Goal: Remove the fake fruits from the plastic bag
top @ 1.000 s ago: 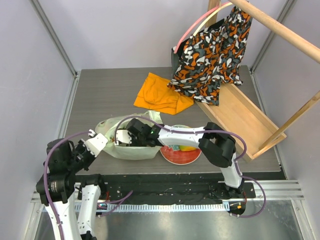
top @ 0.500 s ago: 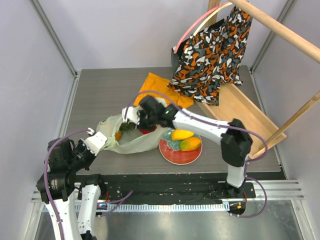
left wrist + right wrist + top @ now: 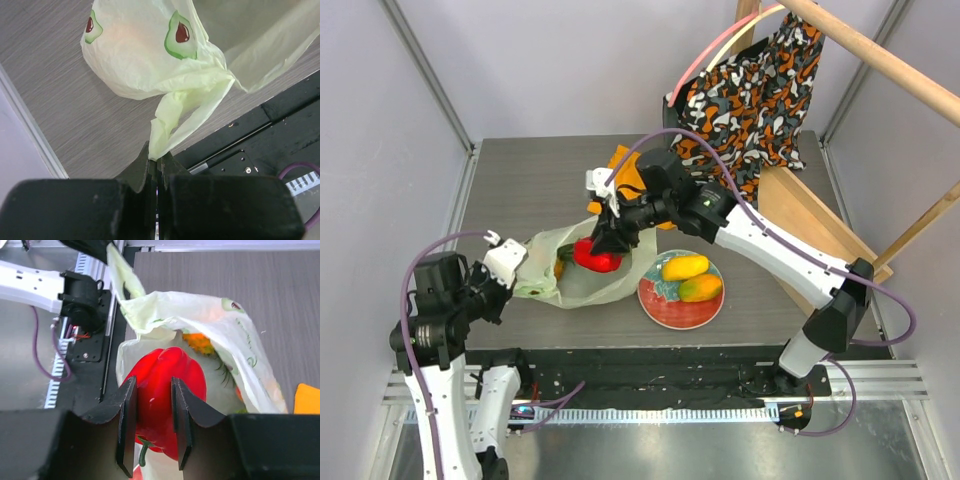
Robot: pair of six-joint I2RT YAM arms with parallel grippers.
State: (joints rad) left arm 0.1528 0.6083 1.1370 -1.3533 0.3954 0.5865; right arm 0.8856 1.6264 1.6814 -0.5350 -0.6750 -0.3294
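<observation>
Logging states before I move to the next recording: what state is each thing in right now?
left gripper: shut on plastic bag handle
right gripper: shut on red pepper
red pepper: gripped, over the bag's mouth
plastic bag: open, orange fruit inside
mangoes: lying on plate
patterned bag: hanging from wooden rack

Left arm [image 3: 430, 320] folded upright at the near left corner, its left gripper [image 3: 156, 162] pinched tight on a handle of the plastic bag [image 3: 145, 55]; right arm [image 3: 770, 250] stretched far forward and leftward, right gripper [image 3: 153, 390] angled down, fingers clamped on the red pepper [image 3: 160, 365]
</observation>
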